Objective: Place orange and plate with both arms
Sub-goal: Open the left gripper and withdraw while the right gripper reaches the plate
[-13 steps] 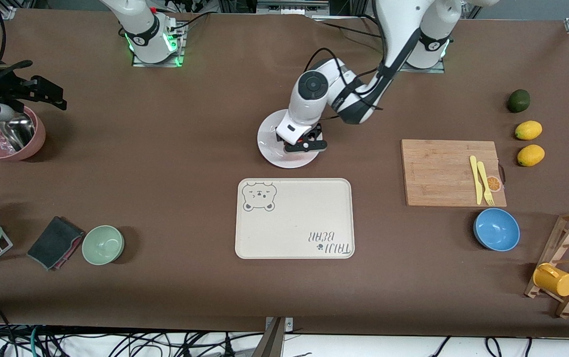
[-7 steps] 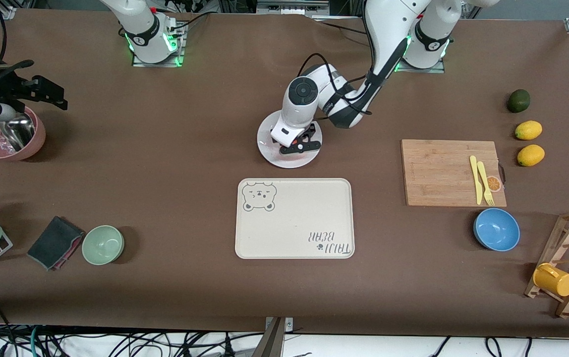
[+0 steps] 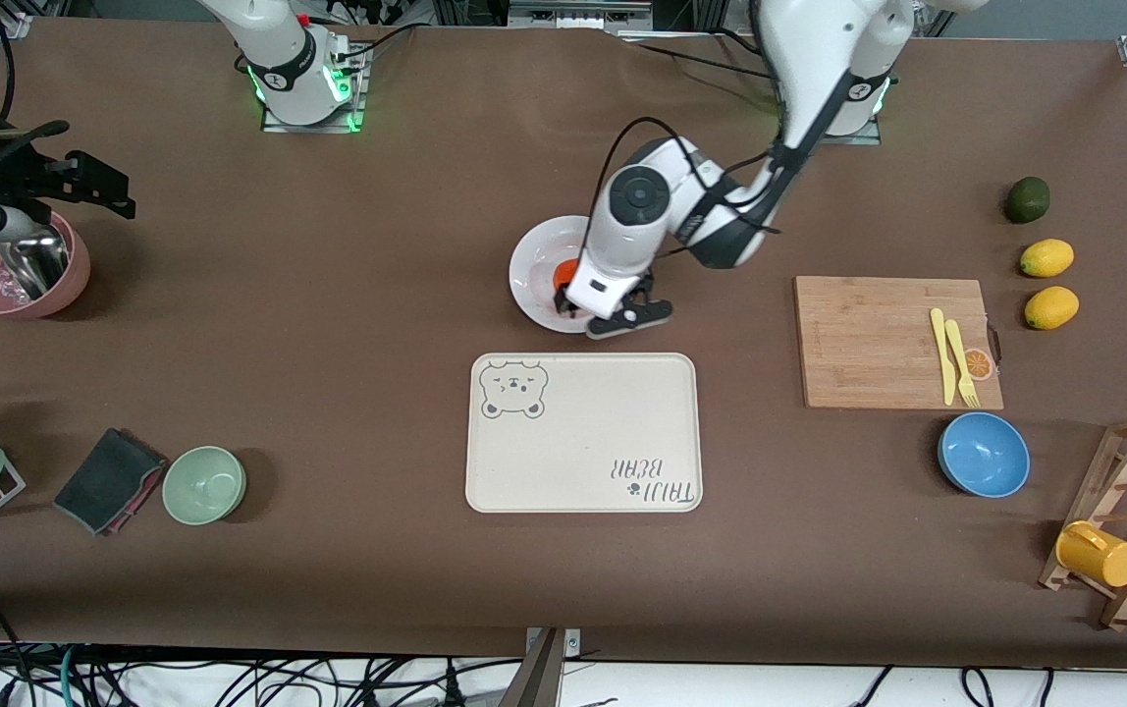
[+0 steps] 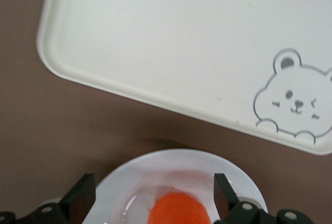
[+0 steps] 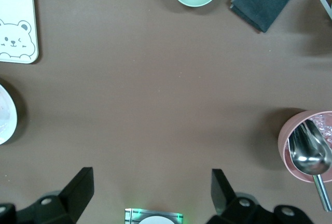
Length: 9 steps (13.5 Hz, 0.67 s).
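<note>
Left gripper (image 3: 616, 316) over the near rim of the plate (image 3: 536, 257), fingers (image 4: 79, 201) spread wide and gripping nothing, the orange (image 4: 179, 211) lying loose in the well between and below them. Seems a release: fruit resting on the white surface, free of either finger, so the job looks done and the plate itself is already in its place.

Taking the plate as landmark and working from the camera outward:

- Nearer than the plate, just apart from its rim, the bear tray (image 3: 583, 432), flat and bare; not the destination, however squarely it sits in front of the plate
- On the plate, the orange (image 3: 564, 270) partly hidden under the left wrist, sitting in the shallow well where it cannot roll off
- Toward the right arm's end of the table, well apart from the plate, the right gripper (image 5: 149, 195) up in the air over bare cloth beside the pink bowl (image 3: 19, 280), jaws fully apart and empty, waiting
- Farther than the plate, only the arm bases

Next move probably takes the empty left gripper away from the plate, with a risk of the orange rolling if the plate tips
</note>
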Each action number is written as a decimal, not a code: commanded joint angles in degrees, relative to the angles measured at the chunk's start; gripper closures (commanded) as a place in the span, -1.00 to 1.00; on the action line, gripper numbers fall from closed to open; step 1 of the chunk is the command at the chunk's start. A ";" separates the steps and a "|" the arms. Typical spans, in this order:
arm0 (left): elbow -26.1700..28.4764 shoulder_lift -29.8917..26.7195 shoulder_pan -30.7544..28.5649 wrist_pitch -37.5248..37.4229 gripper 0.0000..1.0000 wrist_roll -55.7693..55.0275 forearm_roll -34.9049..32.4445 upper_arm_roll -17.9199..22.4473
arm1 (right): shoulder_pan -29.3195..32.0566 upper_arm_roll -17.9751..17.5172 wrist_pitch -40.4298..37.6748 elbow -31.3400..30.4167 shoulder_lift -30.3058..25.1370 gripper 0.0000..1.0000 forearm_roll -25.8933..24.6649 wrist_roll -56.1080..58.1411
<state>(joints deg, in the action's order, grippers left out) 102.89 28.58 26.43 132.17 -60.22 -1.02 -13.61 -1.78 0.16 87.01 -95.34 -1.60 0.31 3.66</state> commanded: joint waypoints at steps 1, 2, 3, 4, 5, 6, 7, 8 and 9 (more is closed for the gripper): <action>3.89 -9.65 -7.07 -5.50 -1.00 4.46 -1.61 -0.54 | -0.85 -2.09 -0.79 0.86 1.77 -1.00 0.57 -0.58; 4.77 -13.16 -11.44 -6.47 -1.00 9.81 -1.53 -0.63 | -1.29 -2.53 -0.79 0.86 2.21 -1.00 0.65 -0.75; 5.21 -16.16 -15.23 -8.66 -1.00 16.13 -1.44 -0.72 | -1.90 -2.53 -0.79 0.68 3.08 -1.00 0.91 -0.84; 4.87 -18.45 -19.27 -11.90 -1.00 23.06 -1.44 -1.07 | -2.52 -2.71 -0.79 0.68 5.09 -1.00 2.40 -0.67; 4.61 -20.65 -22.53 -14.63 -1.00 28.96 -1.09 -1.33 | -3.22 -2.80 -0.53 0.68 5.81 -1.00 4.85 -0.93; 4.34 -22.93 -25.08 -16.92 -1.00 32.59 -0.83 -1.25 | -4.45 -2.71 0.51 0.68 6.94 -1.00 6.09 -1.11; 4.08 -25.13 -27.81 -19.20 -1.00 33.58 -0.91 -1.25 | -4.63 -2.71 2.53 0.68 9.91 -1.00 8.80 -1.11; 2.16 -26.11 -30.27 -22.18 -1.00 33.85 -0.91 -1.25 | -4.90 -2.71 4.90 0.68 11.77 -1.00 14.13 -1.37; -1.16 -26.12 -31.69 -26.74 -1.00 35.33 -0.91 -1.25 | -5.60 -2.80 7.53 0.68 13.62 -1.00 18.10 -2.85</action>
<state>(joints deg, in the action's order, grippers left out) 104.04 4.54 -2.42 110.90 -27.27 -1.42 -13.61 -6.63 -2.66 91.46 -95.71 8.29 12.67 2.53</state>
